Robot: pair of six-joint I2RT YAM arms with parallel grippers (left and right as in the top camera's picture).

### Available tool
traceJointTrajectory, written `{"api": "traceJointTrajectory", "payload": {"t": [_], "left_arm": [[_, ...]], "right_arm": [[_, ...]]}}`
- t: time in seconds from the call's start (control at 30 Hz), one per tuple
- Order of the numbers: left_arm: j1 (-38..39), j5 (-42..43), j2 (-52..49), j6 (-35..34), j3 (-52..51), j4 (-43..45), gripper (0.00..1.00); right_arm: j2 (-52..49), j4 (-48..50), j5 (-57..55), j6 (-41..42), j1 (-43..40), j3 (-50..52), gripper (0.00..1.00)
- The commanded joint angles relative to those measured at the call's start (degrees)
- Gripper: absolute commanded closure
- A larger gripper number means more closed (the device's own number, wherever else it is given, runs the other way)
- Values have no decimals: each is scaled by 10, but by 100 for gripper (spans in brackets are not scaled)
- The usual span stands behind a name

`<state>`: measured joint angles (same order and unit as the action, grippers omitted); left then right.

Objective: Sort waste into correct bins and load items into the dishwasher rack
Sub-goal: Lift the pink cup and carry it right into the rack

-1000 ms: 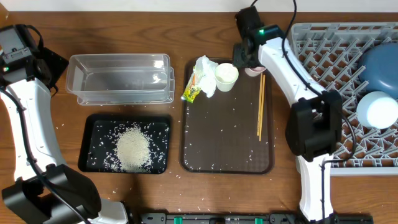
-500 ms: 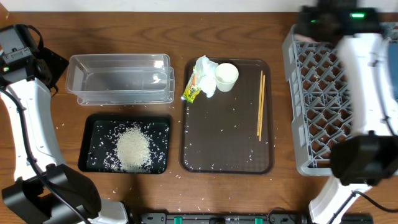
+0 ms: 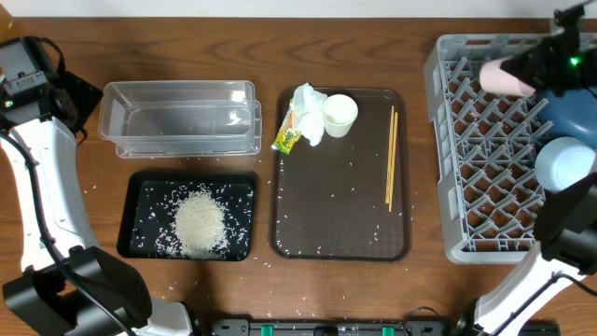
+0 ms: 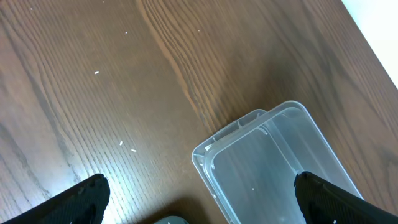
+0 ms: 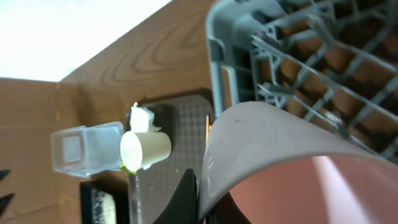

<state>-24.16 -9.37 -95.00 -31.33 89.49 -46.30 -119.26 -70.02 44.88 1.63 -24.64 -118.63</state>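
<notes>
My right gripper is shut on the rim of the pink cup and holds it above the far left part of the grey dishwasher rack; the cup fills the lower right of the right wrist view. The deep-blue plate and light-blue bowl sit in the rack at the right. The white cup, the crumpled tissue and the yellow-green wrapper lie on the brown tray. Rice is heaped in the black tray. The clear tub is empty. My left gripper is open above the tub's corner.
A pair of wooden chopsticks lies on the right side of the brown tray. Loose rice grains are scattered on the brown tray and on the table around the black tray. The left arm stands along the table's left edge.
My right arm has lifted the pink cup from the brown tray's far right corner and carried it right, over the rack. The left arm has not moved.
</notes>
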Motion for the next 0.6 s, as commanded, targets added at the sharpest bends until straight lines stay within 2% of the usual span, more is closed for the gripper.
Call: {"api": "traceJointTrajectory", "payload": {"t": [0.0, 0.2, 0.57], "left_arm": [[0, -3, 8, -3, 0, -2, 2], [0, -3, 8, -3, 0, -2, 2], [0, -3, 8, -3, 0, -2, 2]], "right_arm": [[6, -20, 40, -23, -43, -5, 99], [6, -76, 45, -63, -133, -5, 99], [0, -74, 141, -192, -289, -4, 99]]}}
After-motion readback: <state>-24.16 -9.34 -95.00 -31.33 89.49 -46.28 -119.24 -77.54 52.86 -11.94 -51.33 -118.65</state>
